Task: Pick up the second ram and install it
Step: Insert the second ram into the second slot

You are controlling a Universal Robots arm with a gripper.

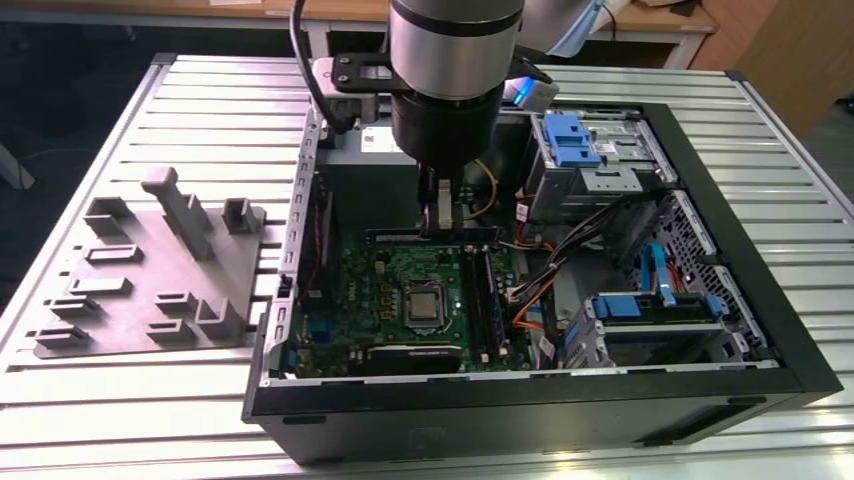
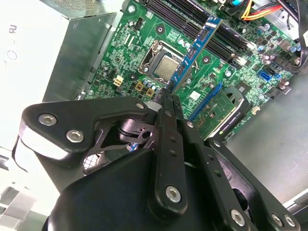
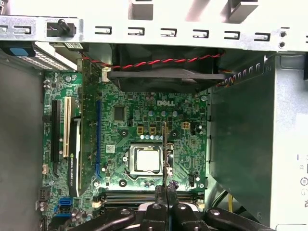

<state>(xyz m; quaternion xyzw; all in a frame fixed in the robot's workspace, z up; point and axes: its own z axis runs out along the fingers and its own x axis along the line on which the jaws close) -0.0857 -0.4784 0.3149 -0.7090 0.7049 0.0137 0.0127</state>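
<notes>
Pincer (image 2: pixel 167 94) pressed together on the middle of the second ram (image 2: pixel 195 48), stick held on edge. In the exterior view it's down inside the open PC case (image 1: pixel 534 390), which sits toward the bench (image 1: pixel 200 100) edge on the exterior view's right. Ram hangs over the motherboard (image 3: pixel 144 108) next to the CPU socket (image 3: pixel 147 160), lying crosswise to the memory slots (image 3: pixel 125 196), not seated in one. Grey fixture plate (image 1: pixel 147 280) sits near the opposite bench edge.

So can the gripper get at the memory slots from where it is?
Probably yes. The gripper holds the second ram above the motherboard, and nothing else covers the memory slots. The stick does sit crosswise to them, though.
</notes>
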